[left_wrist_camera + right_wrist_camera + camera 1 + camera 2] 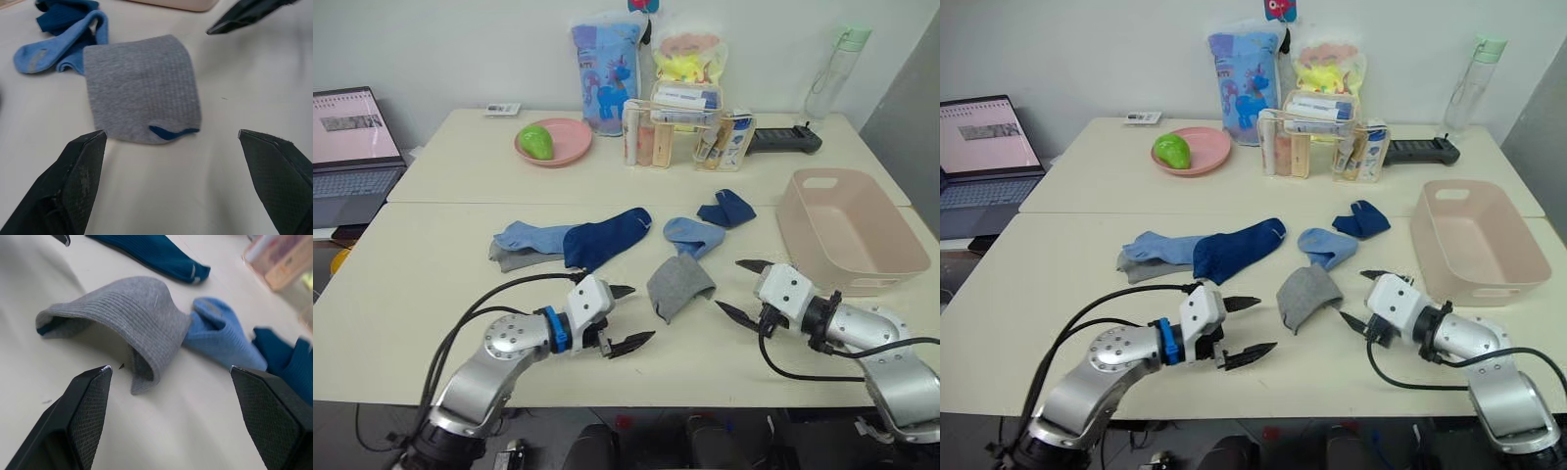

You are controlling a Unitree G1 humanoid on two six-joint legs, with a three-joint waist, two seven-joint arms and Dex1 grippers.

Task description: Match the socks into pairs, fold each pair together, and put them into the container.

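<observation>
A: Socks status? Anything in the container (847, 231) yet?

B: Nope, tub looks bare inside. No pair matched or folded, so basically all of the task is left. All socks lie loose on the surface (421, 284), on the side of the container toward the laptop (352, 157).

A: Layout, quick.

B: Nearest the container: a crumpled navy sock (726, 209), then a bunched light blue sock (692, 235) just beside it. Grey sock (678, 286) lies folded over itself, between both tools. Farthest from the container is a heap: long navy sock (605, 236) overlapping a second light blue sock (533, 236), with a grey one (514, 258) peeking out under them, probably the sixth; mostly hidden.

A: Tools?

B: Left tool (625, 318) released, fingers spread wide, holding nothing. Right tool (744, 289) same, gaping and empty, just beside the container's near corner. Both point at the grey sock, not touching.

A: Materials?

B: Socks are soft ribbed knit, floppy, short ankle cut; grey one has a navy inner cuff edge and arches up off the surface. Container is smooth pale pink plastic, rounded corners, sloping walls, handle slot. Surface is matte cream, flat.
</observation>
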